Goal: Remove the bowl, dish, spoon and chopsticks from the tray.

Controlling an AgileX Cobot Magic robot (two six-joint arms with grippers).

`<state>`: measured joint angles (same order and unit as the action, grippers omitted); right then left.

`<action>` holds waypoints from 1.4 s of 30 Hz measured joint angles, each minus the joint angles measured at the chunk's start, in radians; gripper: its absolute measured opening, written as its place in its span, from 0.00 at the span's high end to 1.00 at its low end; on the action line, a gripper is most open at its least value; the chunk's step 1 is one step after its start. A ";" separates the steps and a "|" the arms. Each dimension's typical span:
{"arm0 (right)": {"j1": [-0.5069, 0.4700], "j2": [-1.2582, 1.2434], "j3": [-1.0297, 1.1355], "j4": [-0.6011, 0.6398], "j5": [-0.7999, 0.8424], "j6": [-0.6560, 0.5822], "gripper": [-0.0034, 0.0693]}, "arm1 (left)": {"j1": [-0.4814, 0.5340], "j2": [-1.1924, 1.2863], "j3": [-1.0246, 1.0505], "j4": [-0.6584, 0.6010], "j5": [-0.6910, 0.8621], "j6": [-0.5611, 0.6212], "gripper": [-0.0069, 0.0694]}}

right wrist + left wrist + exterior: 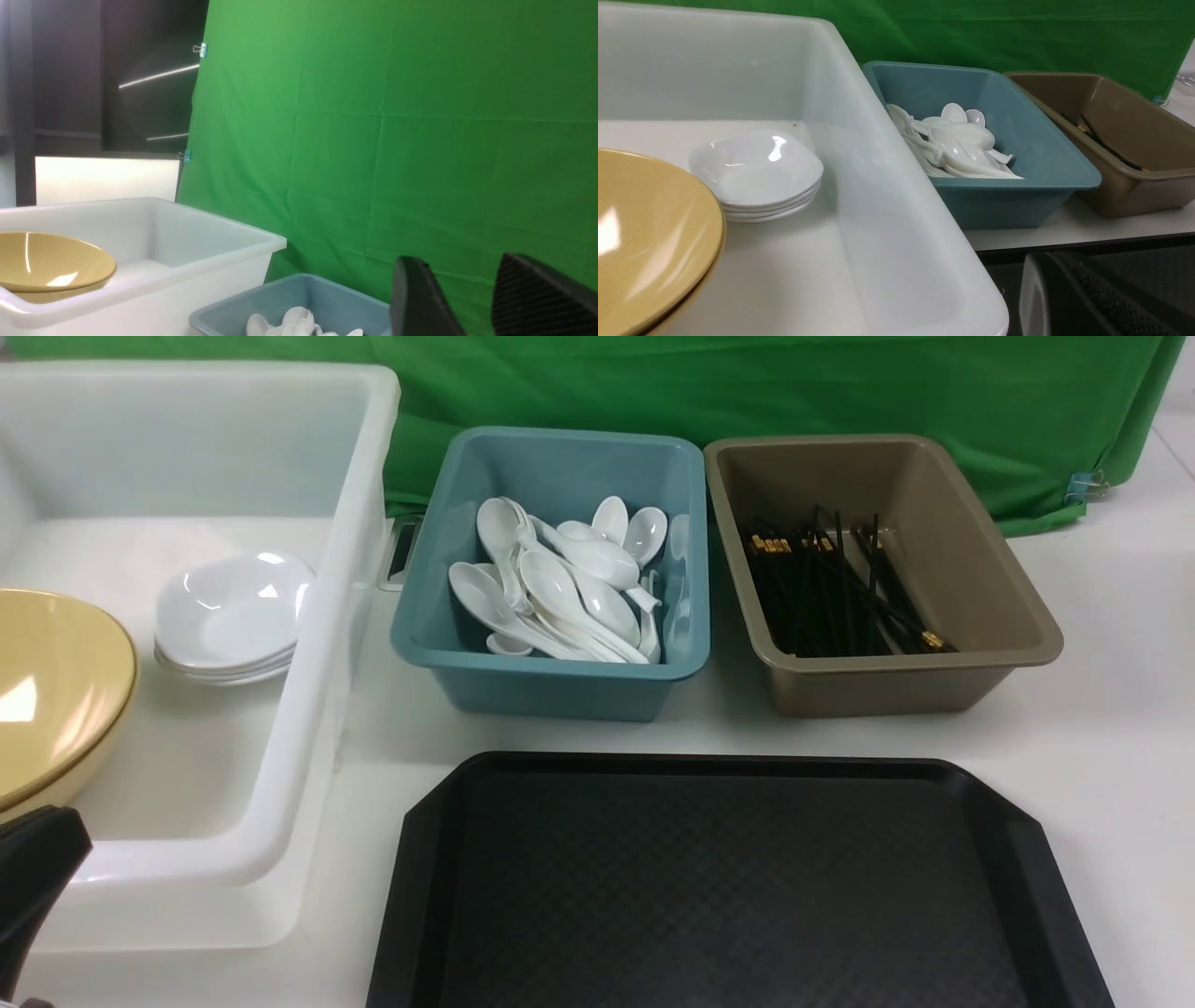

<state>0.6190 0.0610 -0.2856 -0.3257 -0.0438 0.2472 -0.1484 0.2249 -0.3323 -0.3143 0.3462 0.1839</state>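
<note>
The tray (728,887) lies bare; the bowl (51,691) sits in the white tub (308,644), nearest the left arm. Right fingers (472,298) stand parted, empty; left fingers closed

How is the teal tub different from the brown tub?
The teal tub holds a heap of white spoons; the brown tub holds black chopsticks. The teal tub stands between the white bin and the brown tub. Both are rectangular, open and behind the tray.
</note>
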 joint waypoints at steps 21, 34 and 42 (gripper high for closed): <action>0.000 0.000 0.000 0.000 0.000 0.000 0.62 | 0.181 -0.222 0.333 0.265 -0.124 -0.136 0.91; 0.000 0.000 0.000 0.000 0.000 0.000 0.62 | 0.180 -0.223 0.340 0.281 -0.118 -0.136 0.91; 0.000 0.000 0.000 0.000 0.000 0.000 0.62 | 0.180 -0.223 0.340 0.282 -0.119 -0.136 0.91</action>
<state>0.6190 0.0610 -0.2856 -0.3257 -0.0441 0.2472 0.0315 0.0017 0.0079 -0.0322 0.2276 0.0482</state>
